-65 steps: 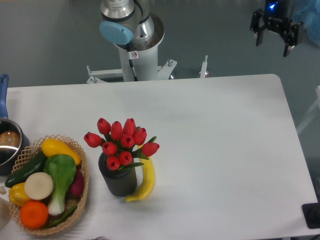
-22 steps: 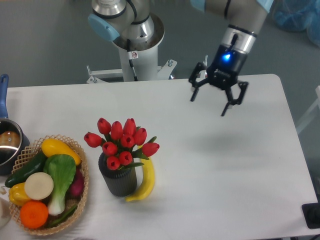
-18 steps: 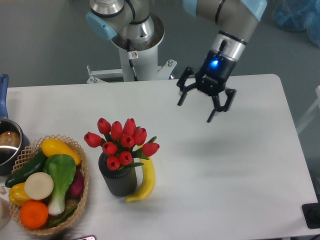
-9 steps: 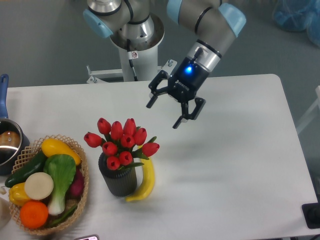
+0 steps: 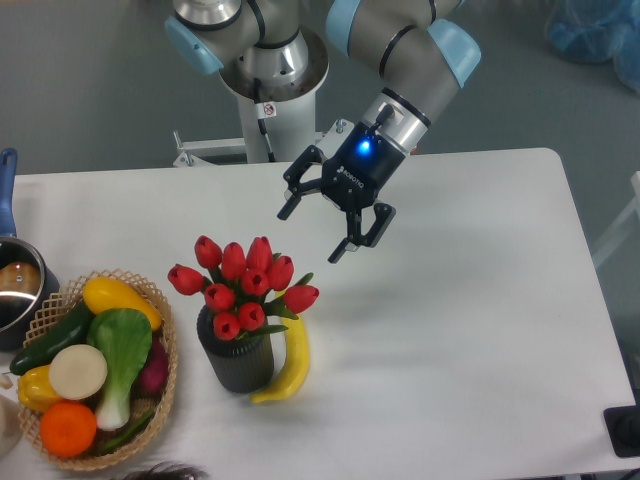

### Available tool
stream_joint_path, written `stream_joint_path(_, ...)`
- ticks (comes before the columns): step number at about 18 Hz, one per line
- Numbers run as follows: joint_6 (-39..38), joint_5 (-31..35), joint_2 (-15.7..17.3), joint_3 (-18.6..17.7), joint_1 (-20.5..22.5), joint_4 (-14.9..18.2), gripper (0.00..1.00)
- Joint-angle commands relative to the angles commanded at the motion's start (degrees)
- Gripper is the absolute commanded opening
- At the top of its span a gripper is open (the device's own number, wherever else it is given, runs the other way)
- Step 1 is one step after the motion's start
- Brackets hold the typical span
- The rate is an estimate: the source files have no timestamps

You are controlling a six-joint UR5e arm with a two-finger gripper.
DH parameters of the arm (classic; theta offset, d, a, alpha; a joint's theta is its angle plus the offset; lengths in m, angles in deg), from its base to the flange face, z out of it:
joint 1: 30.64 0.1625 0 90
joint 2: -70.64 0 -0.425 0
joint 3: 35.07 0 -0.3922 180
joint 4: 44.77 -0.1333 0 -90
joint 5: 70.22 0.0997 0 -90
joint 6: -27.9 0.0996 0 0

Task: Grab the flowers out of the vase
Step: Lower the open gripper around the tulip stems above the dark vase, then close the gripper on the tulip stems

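The gripper [image 5: 312, 230] hung in the air above the table [image 5: 470, 300], its two dark fingers [image 5: 343, 247] spread wide apart with nothing between them, a small blue light glowing on the wrist behind them. It was tilted, the fingers pointing down and to the left, toward the flowers [image 5: 243, 283], but it was not touching them; it sat up and to the right of the bunch. The flowers, a cluster of red tulip buds with green leaves showing at the edges, stood in the vase [image 5: 236, 361], spreading wider than its mouth. The vase, dark and ribbed, stood upright on the white table near its front edge. A banana [image 5: 291, 366] lay curved against the right side of the vase, seemingly touching it. To the left of the vase, just beside it, sat a wicker basket [image 5: 166, 380] filled with produce: a yellow squash, a green leafy vegetable, a cucumber, an orange and a pale round piece among them. At the far left edge of the table I could see part of a pot [image 5: 16, 290] with a blue handle. The arm's grey base [image 5: 270, 90] stood behind the table's far edge.
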State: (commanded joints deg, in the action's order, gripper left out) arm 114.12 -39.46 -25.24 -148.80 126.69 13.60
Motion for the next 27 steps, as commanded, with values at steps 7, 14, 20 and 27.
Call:
stream_joint_path(7, -0.4, -0.4, -3.4, 0.4, -3.1, -4.5, 1.0)
stream_joint_path(14, -0.7, -0.6, -7.2, 3.3, -5.2, -4.6, 1.0)
stream_joint_path(20, -1.1, -4.3, -10.6, 5.8, -7.2, -4.8, 1.0)
stream_joint_path(27, -2.2, -5.2, -11.3, 5.9, -7.7, -4.9, 1.0)
